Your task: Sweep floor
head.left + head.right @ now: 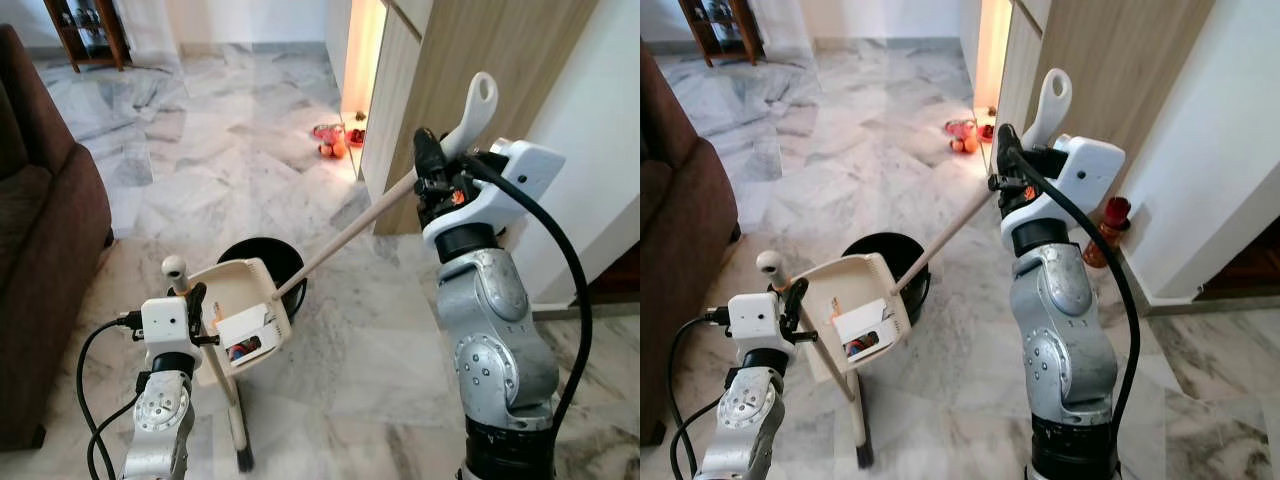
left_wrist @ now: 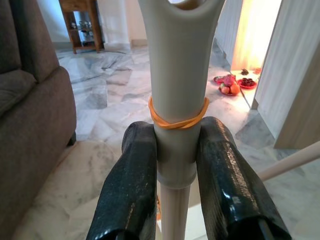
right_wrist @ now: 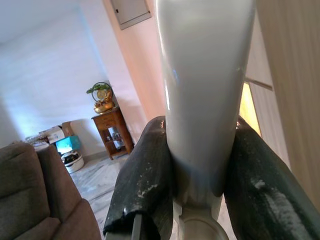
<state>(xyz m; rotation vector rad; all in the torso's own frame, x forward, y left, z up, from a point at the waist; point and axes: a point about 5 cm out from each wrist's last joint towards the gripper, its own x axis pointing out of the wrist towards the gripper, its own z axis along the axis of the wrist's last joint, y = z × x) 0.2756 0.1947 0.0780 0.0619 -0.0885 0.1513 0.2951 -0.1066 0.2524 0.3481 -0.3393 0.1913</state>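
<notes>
I am working in a living room with a glossy grey-veined marble floor (image 1: 250, 130), smooth and hard, with a brown sofa (image 1: 40, 230) along its left edge. Nearest to me, my left claw (image 1: 195, 312) is closed tight around the cream plastic handle of the broom (image 1: 215, 370), just below an orange rubber band (image 2: 178, 119); the broom stands almost upright with its dark bristles on the floor. My right claw (image 1: 432, 178) clamps the long pale handle of the dustpan (image 1: 245, 310), near the flat grip with its hanging hole. The handle slopes down to the pan, a cream plastic scoop held raised and tilted in front of a round black bin (image 1: 265, 265); some scraps of paper and coloured litter lie inside the pan.

I judge the step in hand is emptying the collected dirt into the bin. The next move calls for tipping the pan more steeply, mouth downward, after first bringing it above the bin's opening so nothing spills.

Further away, by the wooden cabinet (image 1: 470, 80), red and orange fruit (image 1: 335, 140) lies on the floor, and a dark wooden shelf (image 1: 90, 30) stands in the far left corner.
</notes>
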